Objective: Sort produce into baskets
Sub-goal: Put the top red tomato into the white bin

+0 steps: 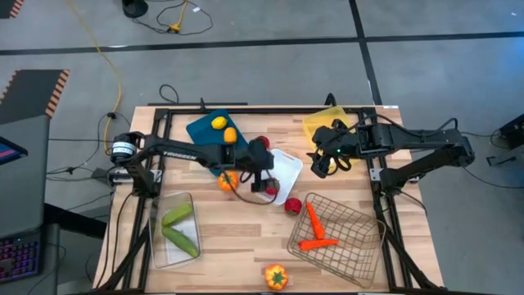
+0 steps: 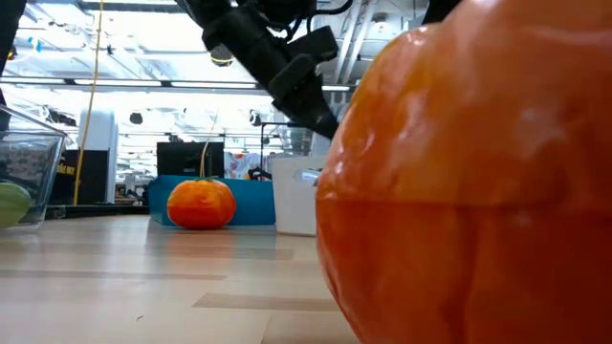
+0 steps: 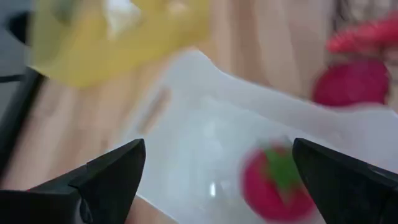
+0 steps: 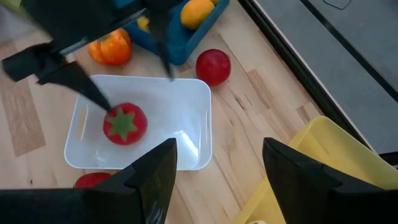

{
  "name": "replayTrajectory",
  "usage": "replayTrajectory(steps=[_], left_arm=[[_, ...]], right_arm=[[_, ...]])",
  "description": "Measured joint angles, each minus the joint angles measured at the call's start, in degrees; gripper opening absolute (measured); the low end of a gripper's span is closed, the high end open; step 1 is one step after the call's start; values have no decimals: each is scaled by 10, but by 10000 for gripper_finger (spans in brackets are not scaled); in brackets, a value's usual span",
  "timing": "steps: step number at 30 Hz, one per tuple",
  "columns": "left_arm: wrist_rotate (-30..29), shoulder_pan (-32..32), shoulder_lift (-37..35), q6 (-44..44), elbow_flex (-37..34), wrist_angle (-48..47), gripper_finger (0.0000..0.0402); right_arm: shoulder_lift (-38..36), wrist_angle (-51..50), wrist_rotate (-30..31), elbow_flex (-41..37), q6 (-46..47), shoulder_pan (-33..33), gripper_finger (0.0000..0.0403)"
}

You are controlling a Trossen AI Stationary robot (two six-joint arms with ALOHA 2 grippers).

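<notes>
The left pincer is hanging over the white tray in the middle of the high view, with its fingers spread wide and nothing between them. A red tomato with a green top is lying in the white tray, right under those fingers. The right pincer is waiting near the yellow tray at the upper right, its fingers apart and holding nothing.

Two yellow citrus are sitting in the teal tray at the upper middle. A small orange fruit is lying on the wooden surface just beside the teal tray. Two green cucumbers are lying in the clear bin at the lower left. Two carrots are lying in the wire basket at the lower right. An orange pepper is sitting at the bottom middle.
</notes>
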Motion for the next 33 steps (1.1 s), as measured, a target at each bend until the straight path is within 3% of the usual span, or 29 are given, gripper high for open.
replayTrajectory(steps=[11, 15, 19, 23, 33], left_arm=[[13, 118, -1, 8, 73, -40, 394], [49, 171, -1, -25, 80, -53, 394], [50, 207, 1, -70, 79, -58, 394], [36, 219, 1, -125, 79, -56, 394], [36, 219, 2, -64, 79, -81, 394]], right_arm=[[0, 0, 0, 0, 0, 0, 265], [0, 0, 0, 0, 0, 0, 265], [0, 0, 0, 0, 0, 0, 265], [0, 0, 0, 0, 0, 0, 265], [0, 0, 0, 0, 0, 0, 265]])
